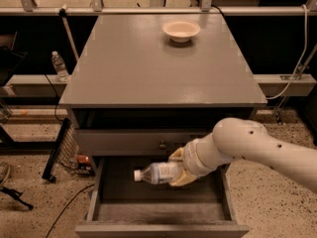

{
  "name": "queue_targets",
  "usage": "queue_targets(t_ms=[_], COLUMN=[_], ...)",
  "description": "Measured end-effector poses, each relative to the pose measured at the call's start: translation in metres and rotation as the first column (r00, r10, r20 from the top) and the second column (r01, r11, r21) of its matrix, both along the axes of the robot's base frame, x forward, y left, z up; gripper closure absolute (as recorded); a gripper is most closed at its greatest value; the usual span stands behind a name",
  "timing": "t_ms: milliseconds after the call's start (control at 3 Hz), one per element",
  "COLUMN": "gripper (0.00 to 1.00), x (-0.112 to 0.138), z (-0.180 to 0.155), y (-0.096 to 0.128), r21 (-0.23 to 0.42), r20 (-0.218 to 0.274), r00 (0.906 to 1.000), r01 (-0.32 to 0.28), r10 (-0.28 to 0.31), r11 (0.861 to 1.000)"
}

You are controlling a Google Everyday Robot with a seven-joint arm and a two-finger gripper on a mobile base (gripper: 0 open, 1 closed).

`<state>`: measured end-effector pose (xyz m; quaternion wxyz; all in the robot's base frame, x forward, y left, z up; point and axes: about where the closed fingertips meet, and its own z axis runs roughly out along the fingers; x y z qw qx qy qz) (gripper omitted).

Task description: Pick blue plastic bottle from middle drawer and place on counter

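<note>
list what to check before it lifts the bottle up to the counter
1. Grip: gripper closed on the bottle, held sideways inside the drawer: ok
2. Cap on: ok
3. Bottle off the drawer floor: ok
4. Room to rise past the upper drawer front and the counter edge: cannot tell
5. Landing spot: bowl sits at the counter's far end, away from the near edge: ok
</note>
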<state>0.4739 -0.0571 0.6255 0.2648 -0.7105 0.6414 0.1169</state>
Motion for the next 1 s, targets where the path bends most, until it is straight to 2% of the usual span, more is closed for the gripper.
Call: queue_targets(t_ms=[333, 667, 1000], gripper=[1.0, 1.0, 1.0], x=[0.017, 0.03, 0.033], z=[0.03, 0.06, 0.093], y=[0.004, 0.005, 0.01], r21=[-0.043, -0.089, -0.149], r20=[0.074, 0.146, 0.221], r00=[0.9962, 0.986, 0.9685], r01=[-0.042, -0.068, -0.083], r10=[0.045, 0.08, 0.115], r11=[0.998, 0.994, 0.985])
